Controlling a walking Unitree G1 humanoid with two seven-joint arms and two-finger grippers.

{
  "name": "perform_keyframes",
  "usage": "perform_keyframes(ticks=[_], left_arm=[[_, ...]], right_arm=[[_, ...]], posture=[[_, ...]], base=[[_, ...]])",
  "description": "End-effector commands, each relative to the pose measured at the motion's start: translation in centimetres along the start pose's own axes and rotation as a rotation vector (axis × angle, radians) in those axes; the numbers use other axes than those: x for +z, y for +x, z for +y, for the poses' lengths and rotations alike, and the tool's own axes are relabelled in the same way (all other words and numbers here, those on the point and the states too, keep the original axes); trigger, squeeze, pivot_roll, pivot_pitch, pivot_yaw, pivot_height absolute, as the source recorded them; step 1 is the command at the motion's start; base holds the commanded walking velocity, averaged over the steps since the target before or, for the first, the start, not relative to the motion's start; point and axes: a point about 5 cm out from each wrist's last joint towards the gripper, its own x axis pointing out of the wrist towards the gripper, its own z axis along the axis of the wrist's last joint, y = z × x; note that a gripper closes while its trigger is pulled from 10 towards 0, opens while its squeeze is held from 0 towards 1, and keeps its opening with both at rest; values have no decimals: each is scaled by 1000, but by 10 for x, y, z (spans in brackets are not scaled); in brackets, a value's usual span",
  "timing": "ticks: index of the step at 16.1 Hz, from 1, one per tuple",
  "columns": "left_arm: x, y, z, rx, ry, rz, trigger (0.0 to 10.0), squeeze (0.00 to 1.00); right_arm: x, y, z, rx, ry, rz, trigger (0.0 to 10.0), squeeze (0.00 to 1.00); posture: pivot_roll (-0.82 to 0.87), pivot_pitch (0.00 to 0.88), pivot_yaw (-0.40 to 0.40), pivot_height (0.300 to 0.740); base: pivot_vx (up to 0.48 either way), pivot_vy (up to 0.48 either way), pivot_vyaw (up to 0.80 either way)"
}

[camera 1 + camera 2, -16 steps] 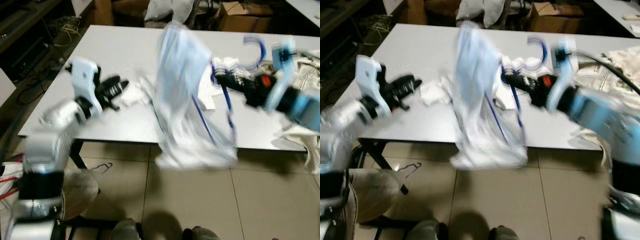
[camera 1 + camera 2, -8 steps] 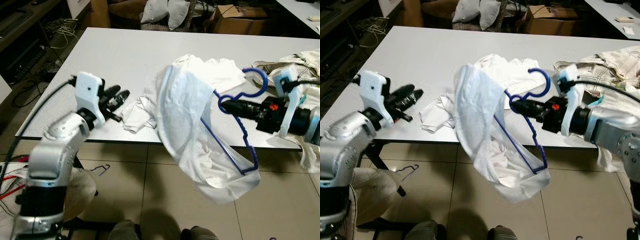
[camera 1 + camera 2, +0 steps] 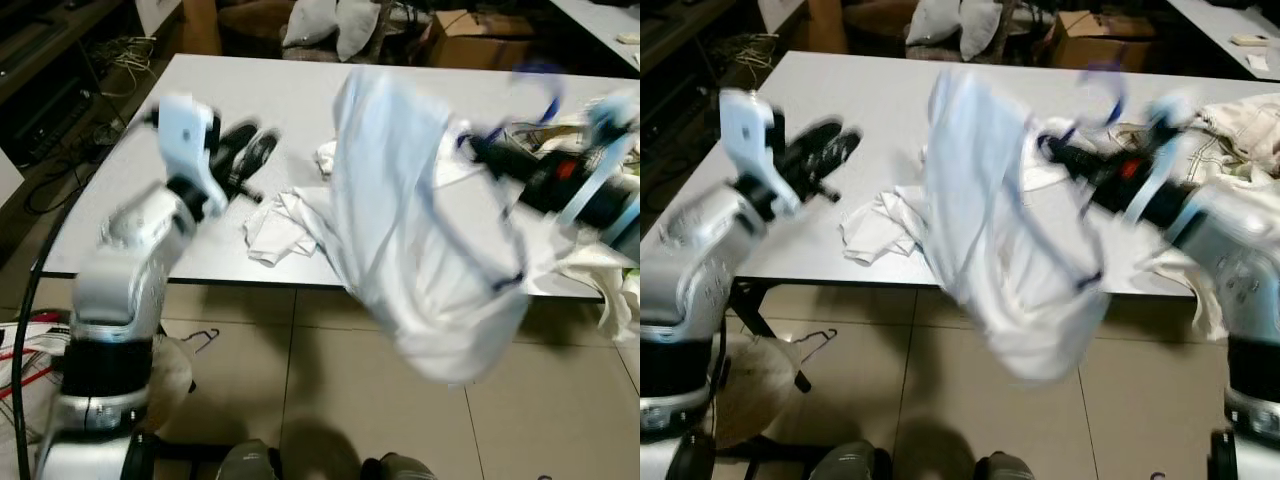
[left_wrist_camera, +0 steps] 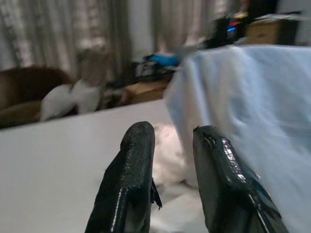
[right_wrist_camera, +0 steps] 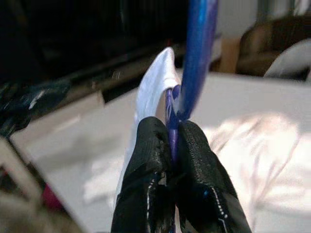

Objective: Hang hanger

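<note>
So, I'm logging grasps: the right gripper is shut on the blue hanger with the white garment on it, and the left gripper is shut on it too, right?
Not quite. The left gripper is open and holds nothing, as the left wrist view shows. The right gripper is shut on the blue hanger, which carries the white garment.

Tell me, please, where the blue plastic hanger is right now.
The blue plastic hanger, draped with a white garment, is clamped in the right hand, above the white table's right front edge.

Lived-in home room doubling as workspace, white table standing on tile floor, sofa cushions, cardboard boxes, curtains hanging behind.
</note>
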Motion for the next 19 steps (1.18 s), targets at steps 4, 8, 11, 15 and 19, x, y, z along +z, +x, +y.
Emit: perform_keyframes(ticks=[4, 8, 11, 15, 19], left_arm=[[-5, 26, -24, -188, 22, 15, 10000, 1000], [-2, 35, -23, -226, -3, -26, 10000, 1000], [13, 7, -22, -496, -64, -19, 10000, 0], [-8, -2, -23, -542, 36, 139, 10000, 0], [-24, 5, -33, -480, 116, 146, 10000, 0]], right_arm=[[-5, -8, -5, 183, -7, 31, 10000, 0], [-10, -5, 6, 318, -56, 108, 10000, 0], [-10, -1, 0, 301, -111, 149, 10000, 0], [-6, 2, 0, 349, -124, 149, 10000, 0], [-6, 5, 1, 369, -130, 148, 10000, 0]], posture=[[-97, 0, -7, 740], [-114, 0, 0, 740], [-114, 0, 0, 740], [-103, 0, -11, 740], [-101, 0, -10, 740]], base=[[0, 0, 0], [0, 0, 0], [0, 0, 0], [0, 0, 0], [0, 0, 0]])
